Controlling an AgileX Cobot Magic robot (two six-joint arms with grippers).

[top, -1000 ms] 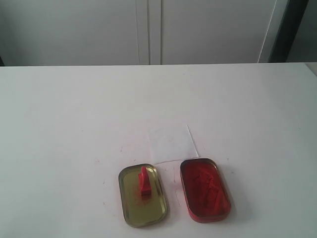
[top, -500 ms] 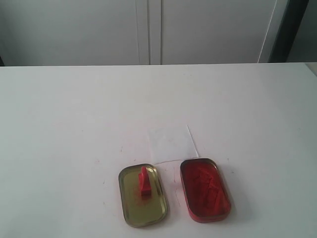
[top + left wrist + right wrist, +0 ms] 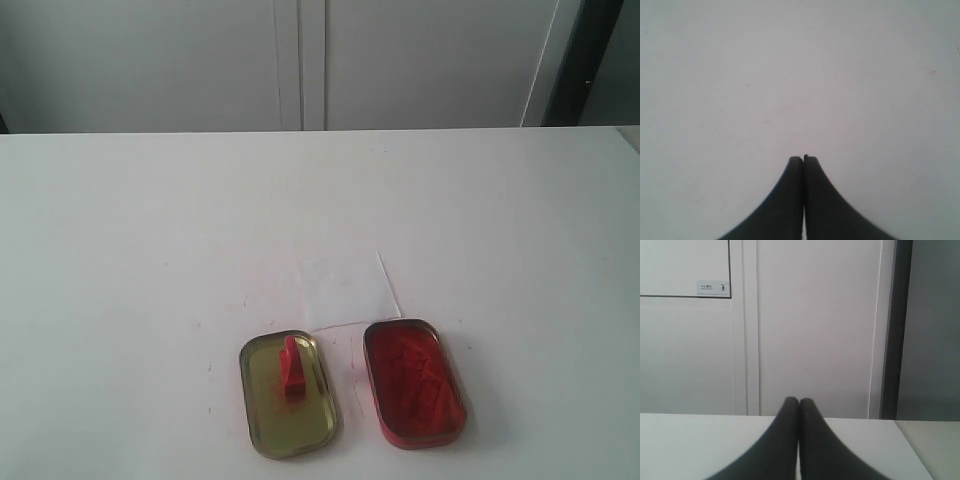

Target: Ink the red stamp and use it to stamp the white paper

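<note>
The red stamp (image 3: pixel 291 366) stands upright inside a shallow gold tin lid (image 3: pixel 262 415) near the table's front edge. Just right of it lies the oval ink tin (image 3: pixel 412 381), filled with red ink. The white paper (image 3: pixel 345 287) lies flat just behind both tins, barely distinct from the table; no stamp mark shows on it. Neither gripper appears in the exterior view. My left gripper (image 3: pixel 803 159) is shut with nothing in it, over bare white tabletop. My right gripper (image 3: pixel 799 401) is shut and empty, pointing along the table toward the wall.
White wall panels (image 3: pixel 300 60) rise behind the table's far edge, and a dark vertical post (image 3: pixel 580 60) stands at the back right. The table's right corner (image 3: pixel 905 440) shows in the right wrist view. Faint red smudges dot the tabletop around the tins.
</note>
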